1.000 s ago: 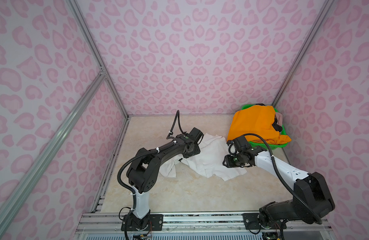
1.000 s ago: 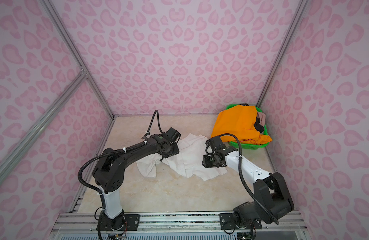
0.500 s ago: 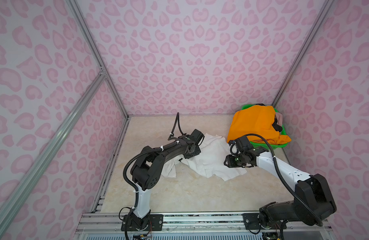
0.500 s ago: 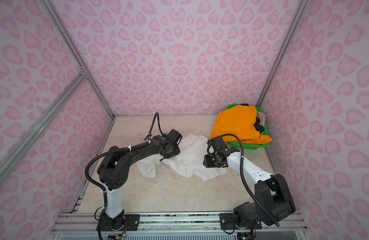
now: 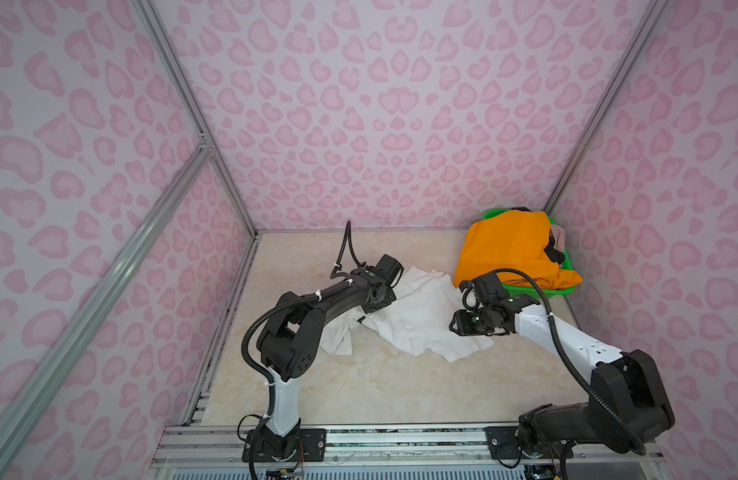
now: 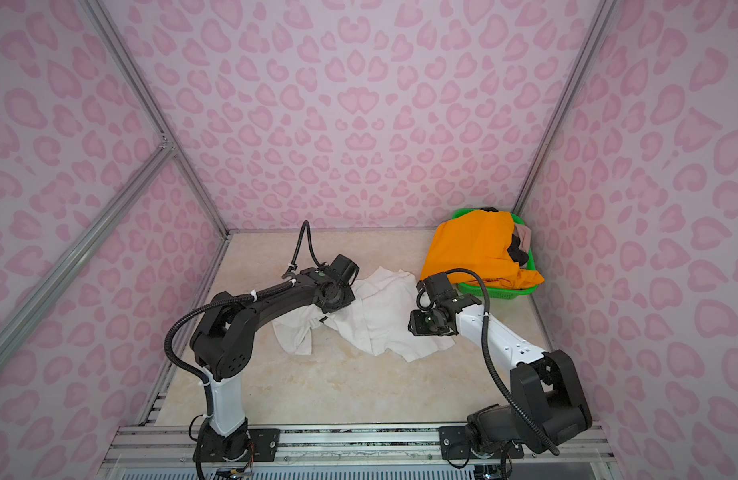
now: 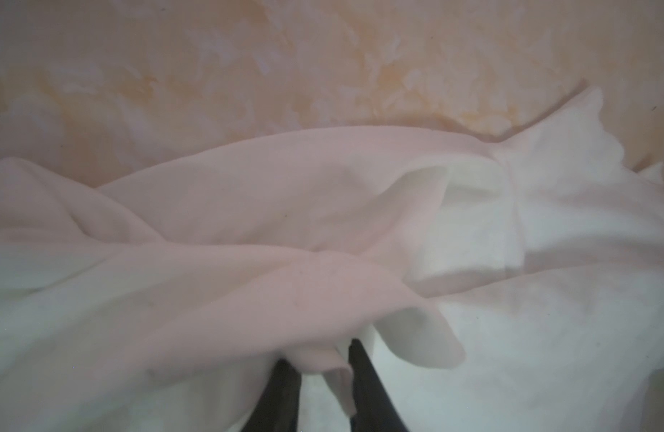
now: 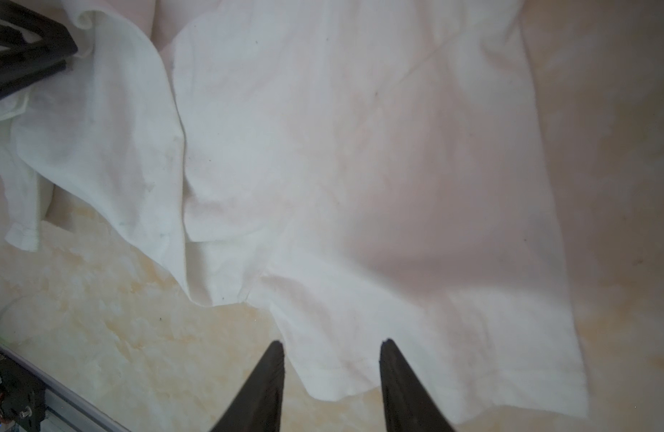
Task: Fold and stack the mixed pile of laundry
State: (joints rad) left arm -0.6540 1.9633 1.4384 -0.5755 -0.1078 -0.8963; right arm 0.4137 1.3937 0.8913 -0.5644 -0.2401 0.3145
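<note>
Sprawling across the beige marbled tabletop [image 5: 359, 386] in both top views, the crumpled white cotton T-shirt [image 5: 417, 316] runs lengthwise between the arms, hem toward the right one. Left wrist view: the left gripper [image 7: 323, 377] pinches a raised fold. Right wrist view: the right gripper [image 8: 332, 348] gapes over the hem.

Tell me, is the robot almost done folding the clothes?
Not nearly. Done: only the white T-shirt is out, lying crumpled on the table. In hand: the left end effector pinches a fold of it; the right end effector hangs open over its hem. Left: folding it, plus the orange shorts and other pieces piled in the green basket.
</note>
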